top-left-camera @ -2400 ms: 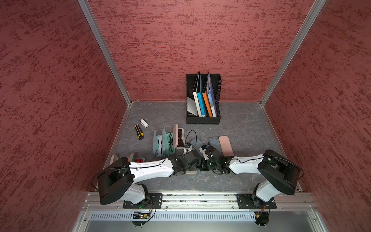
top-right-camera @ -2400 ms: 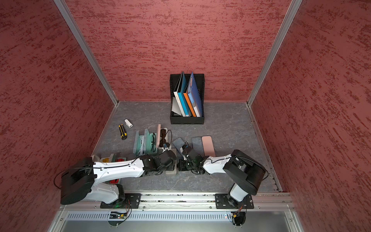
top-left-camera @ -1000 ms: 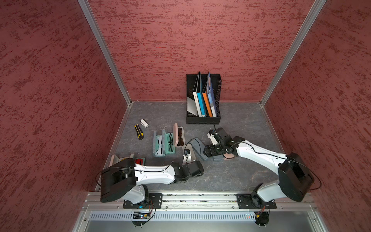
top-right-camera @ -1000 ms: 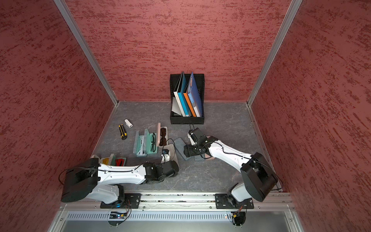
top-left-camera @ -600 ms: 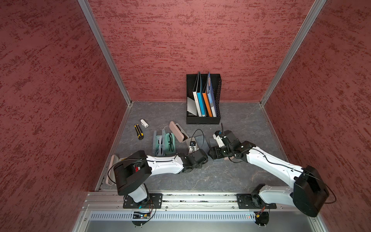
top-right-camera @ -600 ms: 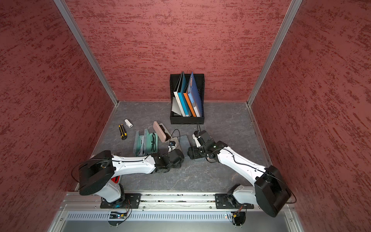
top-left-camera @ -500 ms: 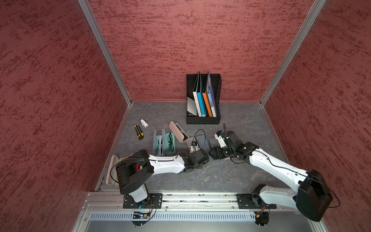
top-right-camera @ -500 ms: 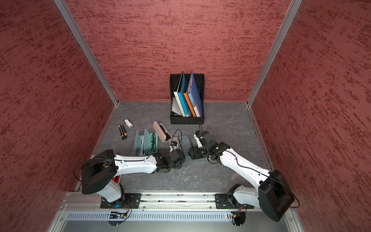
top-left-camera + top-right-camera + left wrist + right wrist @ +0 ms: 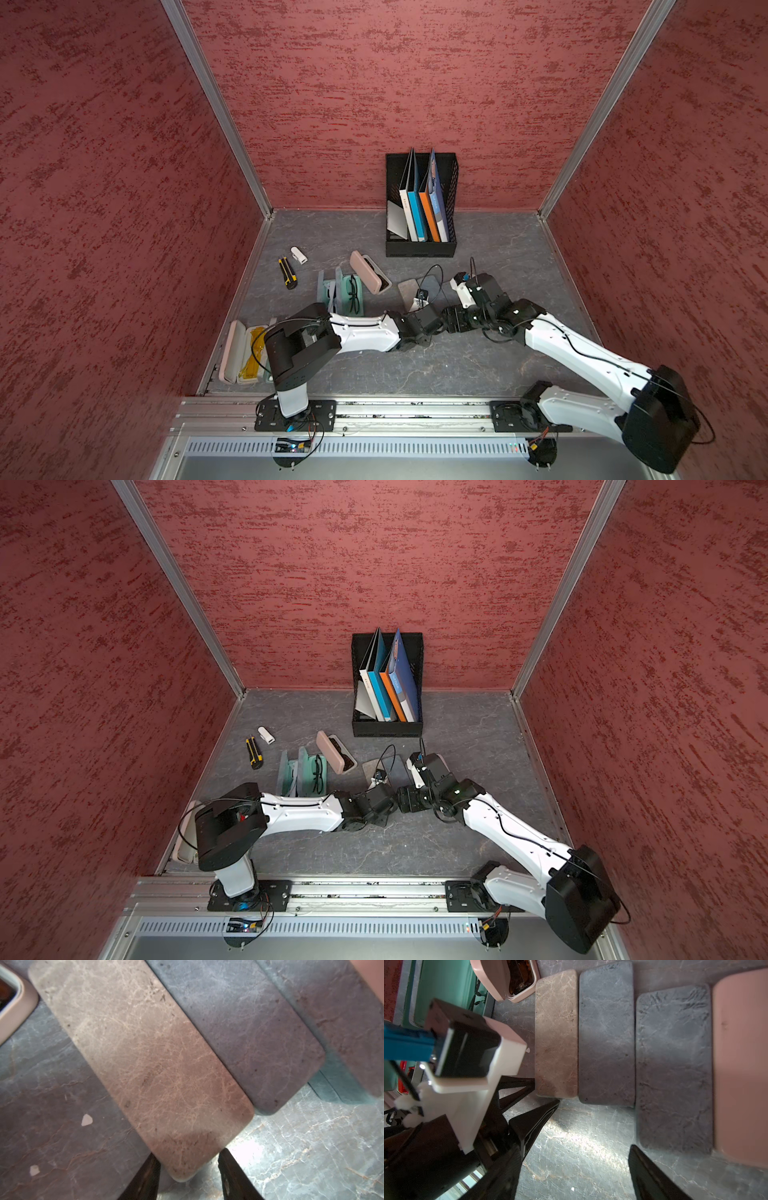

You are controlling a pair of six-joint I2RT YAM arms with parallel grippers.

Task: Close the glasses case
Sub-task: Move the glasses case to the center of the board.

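Glasses case [image 9: 370,277], pink: lies slantwise left of the table's centre, well clear of every edge. Lid ajar, with dark glasses [image 9: 521,978] showing inside.

- Table [image 9: 478,365], grey marbled: you have bare room along the front edge, along the right edge and in the back right corner.
- File holder [image 9: 419,248], black: at the back edge, books upright.
- Teal cases [image 9: 347,293], open: just beside the pink one, on its left-edge side.
- Pale cases [image 9: 235,351]: along the left edge, by the front corner.
- Tan case [image 9: 556,1043], shut: its long edge touches a grey case [image 9: 606,1043].
- Right gripper [image 9: 574,1147]: fingers spread wide, empty, over bare table.
- Left gripper [image 9: 189,1159]: fingers part-spread either side of the tan case's near corner. You cannot tell whether they pinch it.
- Utility knife [image 9: 287,272]: near the left edge.
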